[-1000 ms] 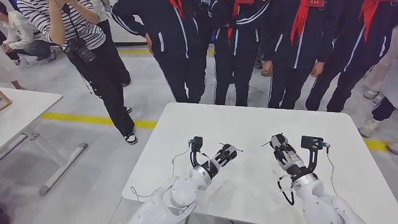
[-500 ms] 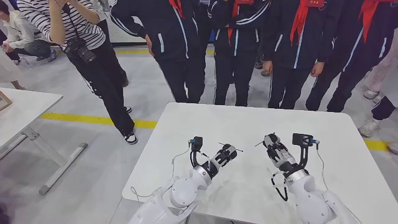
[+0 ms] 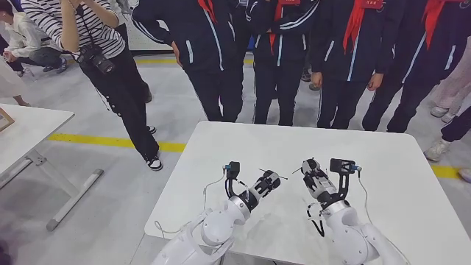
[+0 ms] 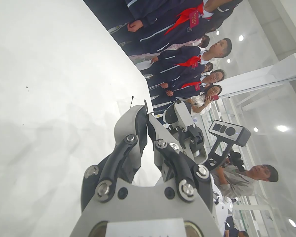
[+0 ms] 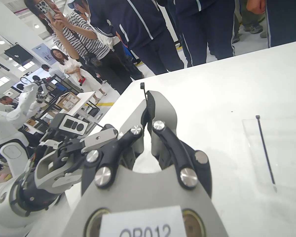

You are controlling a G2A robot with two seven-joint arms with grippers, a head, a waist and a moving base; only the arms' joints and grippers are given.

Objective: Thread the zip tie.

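left gripper [image 4: 146, 114] – clamped shut on thin black strip [image 4: 145, 102] | right gripper [image 5: 148, 99] – clamped shut on tie [image 5: 145, 94] just under its head [image 5: 141, 84] | both near, apart, over table [image 3: 383, 154] | spare tie [image 5: 265, 149] lies flat | progress: gripped, likely not threaded yet

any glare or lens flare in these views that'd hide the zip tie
Left wrist view: ceiling lights flare in the background, well off the table; right wrist view: even light, zip tie dark against the white table; top view: no glare, zip tie just a hairline.
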